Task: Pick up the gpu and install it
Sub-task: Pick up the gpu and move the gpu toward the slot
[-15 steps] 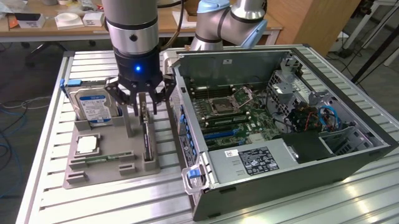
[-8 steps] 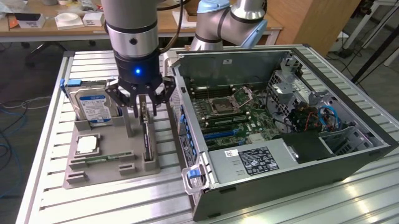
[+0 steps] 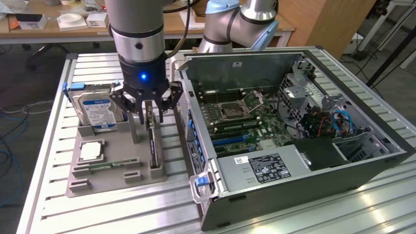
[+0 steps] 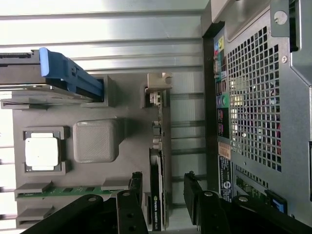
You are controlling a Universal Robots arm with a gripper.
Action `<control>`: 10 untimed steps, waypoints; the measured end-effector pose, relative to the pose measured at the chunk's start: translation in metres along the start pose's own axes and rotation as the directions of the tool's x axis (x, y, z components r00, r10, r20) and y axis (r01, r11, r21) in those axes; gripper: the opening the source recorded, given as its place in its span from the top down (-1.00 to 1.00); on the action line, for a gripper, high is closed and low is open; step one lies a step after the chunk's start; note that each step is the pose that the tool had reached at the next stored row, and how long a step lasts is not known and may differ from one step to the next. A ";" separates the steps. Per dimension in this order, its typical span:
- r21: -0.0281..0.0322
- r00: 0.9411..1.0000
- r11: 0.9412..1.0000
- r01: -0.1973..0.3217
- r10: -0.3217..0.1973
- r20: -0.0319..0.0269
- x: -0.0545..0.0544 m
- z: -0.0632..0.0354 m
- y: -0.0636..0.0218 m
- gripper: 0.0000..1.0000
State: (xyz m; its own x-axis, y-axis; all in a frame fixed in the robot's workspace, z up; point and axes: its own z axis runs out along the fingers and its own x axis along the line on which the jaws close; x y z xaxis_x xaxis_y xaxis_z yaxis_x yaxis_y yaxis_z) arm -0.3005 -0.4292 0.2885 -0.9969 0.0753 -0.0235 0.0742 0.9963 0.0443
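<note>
The gpu (image 3: 153,146) is a thin black card standing on edge in a slot of the grey holder tray (image 3: 110,181), to the exterior view's left of the open computer case (image 3: 293,141). My gripper (image 3: 149,111) hangs directly over the card's far end, open, with a finger on each side of it. In the wrist view the gpu (image 4: 157,190) runs edge-on between the two black fingertips (image 4: 135,187), with gaps on both sides. My gripper (image 4: 164,187) holds nothing.
On the same tray stand a silver blue-labelled hard drive (image 3: 97,111), a square processor chip (image 3: 90,151) and a green memory stick (image 3: 107,166). The case's motherboard (image 3: 250,122) lies exposed. The lower part of my own arm (image 3: 237,24) stands behind the case.
</note>
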 end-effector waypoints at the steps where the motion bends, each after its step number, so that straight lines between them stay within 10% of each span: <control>1: 0.000 1.000 1.000 0.000 0.000 0.000 0.000 0.0001 0.0000 0.06; 10: 0.000 1.000 1.000 0.000 0.000 0.000 0.000 0.0013 -0.0001 0.06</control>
State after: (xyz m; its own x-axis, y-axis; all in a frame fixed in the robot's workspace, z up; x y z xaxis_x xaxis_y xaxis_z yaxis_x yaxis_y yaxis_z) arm -0.3004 -0.4292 0.2873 -0.9969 0.0752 -0.0236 0.0741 0.9963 0.0445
